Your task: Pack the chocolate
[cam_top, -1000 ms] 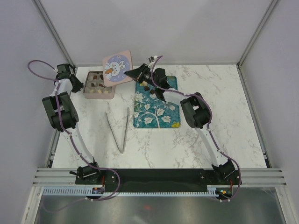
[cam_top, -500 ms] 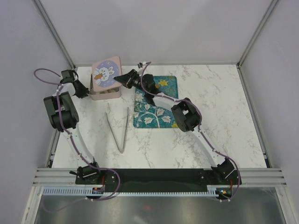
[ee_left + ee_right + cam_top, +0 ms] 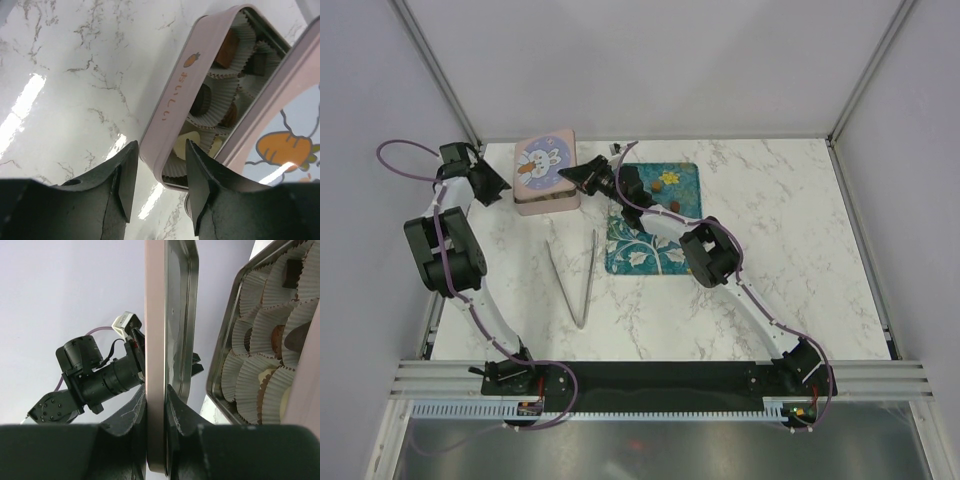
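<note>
- Chocolate [image 3: 201,99]: dark, mid-brown and cream pieces, each in a white fluted paper cup [image 3: 227,92], inside the pink tin [image 3: 167,107] at the far left of the table [image 3: 800,250].
- Bunny-print lid [image 3: 544,164]: tilted over the tin, one side raised, not seated. We judge that a skewed descent could snag the cup frills or wedge on the rim.
- Right gripper [image 3: 156,397]: jaws pinched on the lid's thin edge. It is a narrow hold, and we think the lid could pivot or slip.
- Left gripper [image 3: 161,155]: jaws apart and gripping nothing, the tin's corner just beyond the gap. Unbraced, the tin may slide under pressure.
- Teal mat [image 3: 655,250]: a brown speck [image 3: 660,184] sits beside a yellow flower print [image 3: 671,178]. We cannot tell whether it is a loose piece; if it is, closing the tin would shut it out.
- Metal tongs [image 3: 575,280]: beside the mat, apart from both arms.
</note>
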Robot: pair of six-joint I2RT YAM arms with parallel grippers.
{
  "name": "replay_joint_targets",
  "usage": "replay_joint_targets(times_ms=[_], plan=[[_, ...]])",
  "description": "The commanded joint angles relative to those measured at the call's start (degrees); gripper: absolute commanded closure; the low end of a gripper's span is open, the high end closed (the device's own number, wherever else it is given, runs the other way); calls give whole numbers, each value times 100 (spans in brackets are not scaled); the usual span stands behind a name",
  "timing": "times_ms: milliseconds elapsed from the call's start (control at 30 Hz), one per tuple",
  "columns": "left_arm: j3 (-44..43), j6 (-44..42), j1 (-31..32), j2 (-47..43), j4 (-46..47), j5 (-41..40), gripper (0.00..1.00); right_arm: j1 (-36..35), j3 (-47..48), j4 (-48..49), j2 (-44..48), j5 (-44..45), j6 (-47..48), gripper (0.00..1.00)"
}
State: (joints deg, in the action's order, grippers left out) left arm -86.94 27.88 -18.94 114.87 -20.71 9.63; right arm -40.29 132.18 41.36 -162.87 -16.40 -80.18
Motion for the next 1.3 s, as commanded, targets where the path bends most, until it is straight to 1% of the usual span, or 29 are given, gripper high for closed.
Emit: replay_joint_targets(times_ms=[0,200,267,300,400,533,600,833,1000,1067,1100,1133,1267], plan=[[80,78,-101,-316,207,555,49,-5,440,267,-140,103,-260,100],[194,42,-215,-334,672,1855,43,39,519,434,-263,-29,-490,100],[212,68,-233,-299,778,2165,42,39,537,408,-263,-47,-481,100],[195,77,-242,-238,875,2488,42,39,546,408,-263,-47,-481,100],[186,130,-277,-149,1007,2973,41,48,563,477,-298,-74,-542,100],[186,174,-277,17,1191,3422,40,74,581,636,-368,-100,-727,100],[177,253,-277,71,1253,3598,40,83,590,697,-377,-135,-797,100],[133,253,-286,167,1254,3739,40,101,607,900,-404,-223,-990,100],[124,358,-286,255,1403,4055,40,101,678,917,-474,-302,-1122,100],[107,376,-294,316,1412,4187,40,101,669,1075,-527,-311,-1219,100],[81,376,-295,343,1420,4231,39,109,660,1128,-553,-328,-1306,100],[141,324,-321,300,1412,4205,35,118,608,1328,-544,-363,-1368,100],[142,280,-347,238,1412,4231,33,136,581,1366,-474,-399,-1351,100]])
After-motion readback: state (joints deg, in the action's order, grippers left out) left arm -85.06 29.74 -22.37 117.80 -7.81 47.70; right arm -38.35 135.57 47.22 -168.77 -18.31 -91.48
